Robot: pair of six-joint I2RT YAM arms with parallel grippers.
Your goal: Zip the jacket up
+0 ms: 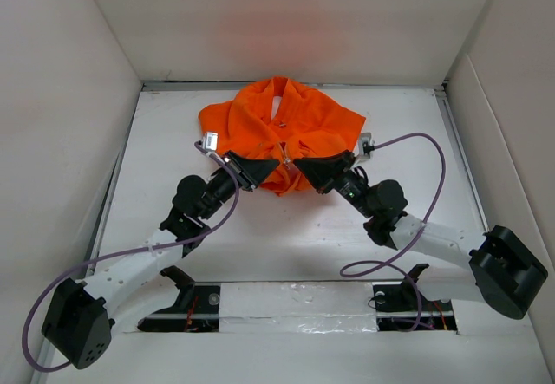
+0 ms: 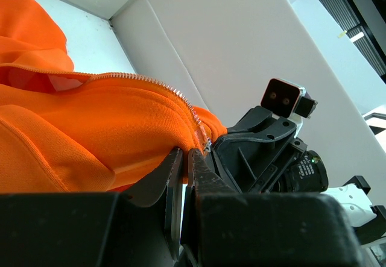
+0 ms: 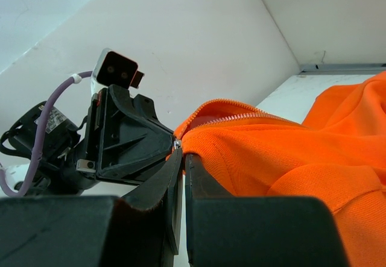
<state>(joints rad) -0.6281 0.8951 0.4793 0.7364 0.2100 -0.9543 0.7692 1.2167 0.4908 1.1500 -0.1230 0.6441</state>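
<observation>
The bright orange jacket point(image 1: 290, 120) lies crumpled at the back middle of the table, collar away from me, its front zipper running toward me. My left gripper point(image 1: 274, 167) is shut on the jacket's bottom hem just left of the zipper. My right gripper point(image 1: 299, 163) is shut on the hem just right of it, so the two tips almost meet. In the left wrist view my left gripper point(image 2: 186, 153) pinches orange fabric beside the silvery zipper teeth point(image 2: 151, 81). In the right wrist view my right gripper point(image 3: 183, 157) pinches the hem below the zipper teeth point(image 3: 241, 117).
White walls close in the table point(image 1: 286, 237) on the left, back and right. Purple cables point(image 1: 416, 141) loop from both wrists over the table. Each wrist view shows the other gripper close by: the right one point(image 2: 265, 152) and the left one point(image 3: 129, 140).
</observation>
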